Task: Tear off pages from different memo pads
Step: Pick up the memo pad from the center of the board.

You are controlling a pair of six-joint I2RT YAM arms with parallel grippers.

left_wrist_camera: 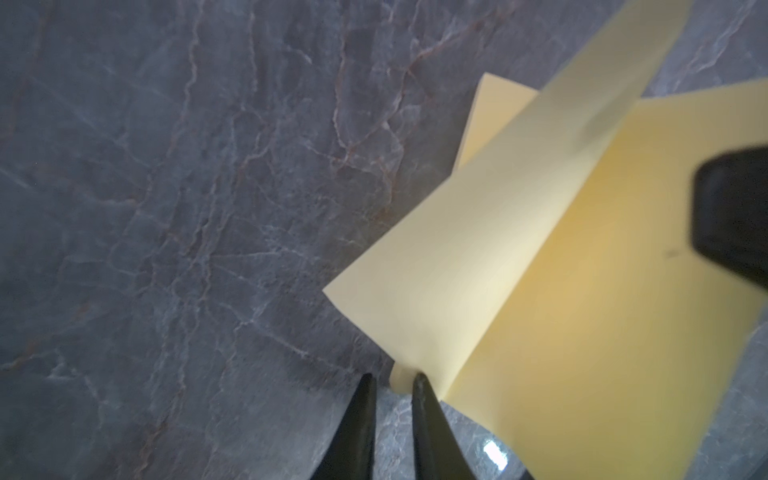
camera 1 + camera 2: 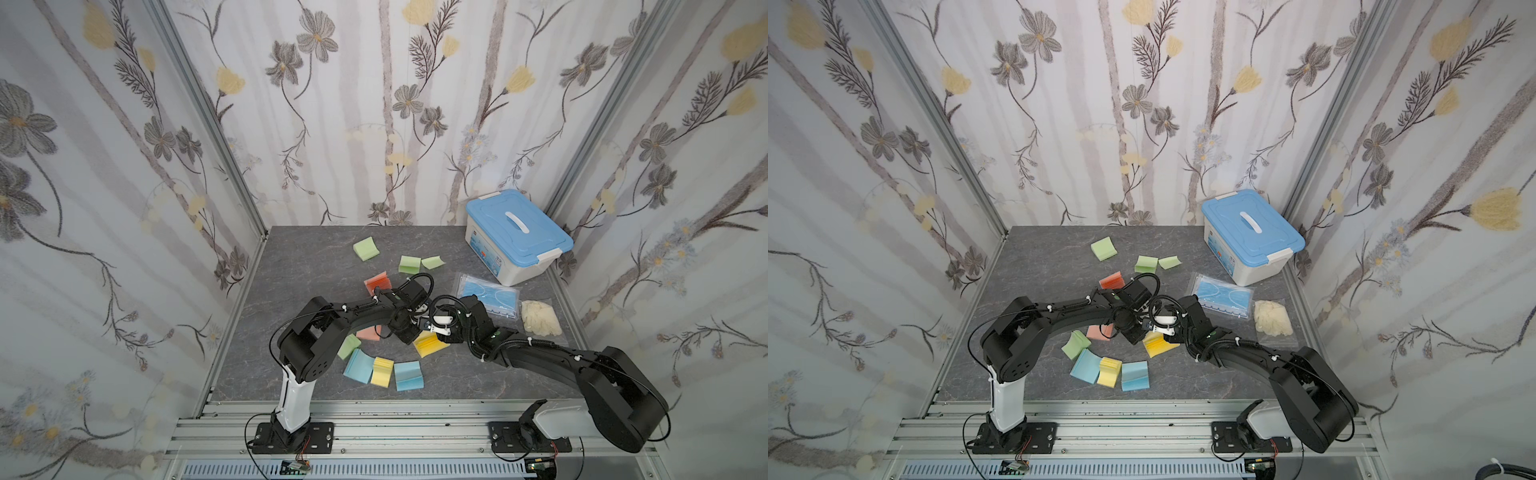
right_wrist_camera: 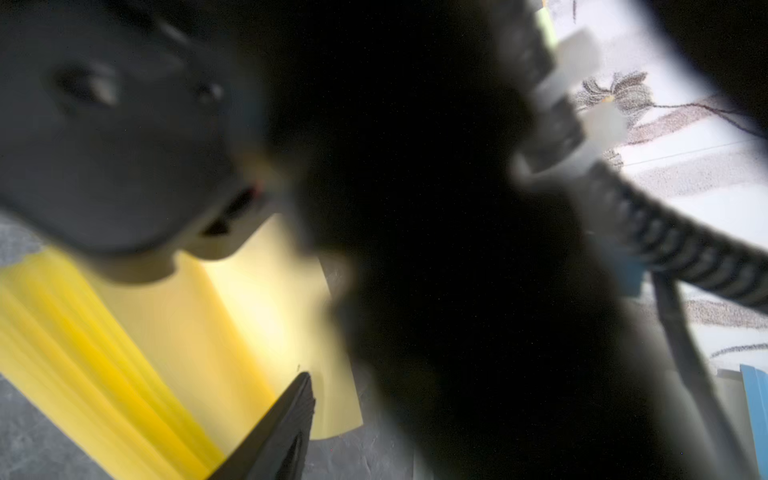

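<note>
My left tool [image 1: 391, 378] stood with its jaws a narrow way apart at one corner of the yellow memo pad [image 2: 430, 348]. The corner of the lifted page [image 1: 478, 232] sat in the gap between them, and I saw no firm pinch on it. The page rose off the pad, joined to it along one edge, I judged. My right tool [image 2: 432, 334] was on top of that pad, one finger [image 1: 731, 216] lying on its upper leaf; whether its jaws were parted or closed I could not tell. The other memo pads [image 2: 408, 375] lay on the table [image 1: 166, 208] around the yellow pad.

With so loose a hold, the corner could slip out and the page drop back flat. If I pulled while the right tool pressed too lightly, the whole pad would lift or slide instead of one leaf parting. Both wrists crowded over the pad, so a wide swing might knock them together.
</note>
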